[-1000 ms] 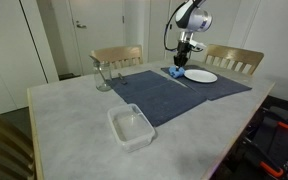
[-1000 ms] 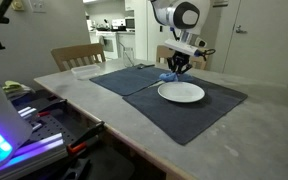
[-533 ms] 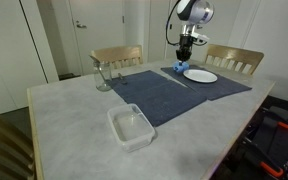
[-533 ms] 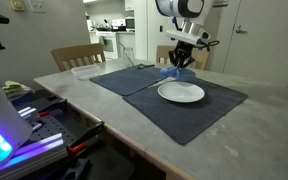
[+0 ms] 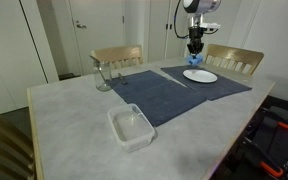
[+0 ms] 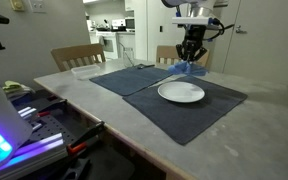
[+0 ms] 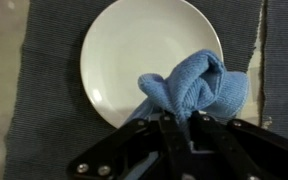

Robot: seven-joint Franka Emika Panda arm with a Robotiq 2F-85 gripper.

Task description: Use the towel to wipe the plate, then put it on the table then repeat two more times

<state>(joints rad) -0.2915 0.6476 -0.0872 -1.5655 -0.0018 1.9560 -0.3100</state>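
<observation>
Tool (image 7: 181, 122) pointing down, clamped on blue towel (image 7: 194, 90), above white plate (image 7: 134, 55)

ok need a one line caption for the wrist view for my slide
Gripper clamps a bunched blue towel over the edge of the white plate on a dark placemat.

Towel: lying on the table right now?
No, the end effector holds the towel clear of the table, above the plate.

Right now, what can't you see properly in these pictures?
- Gripper fingertips: in the wrist view, buried in the bunched towel.
- Plate, lower right rim: in the wrist view, covered by the towel.
- Clear tub: in an exterior view, too small to tell if anything is inside.
</observation>
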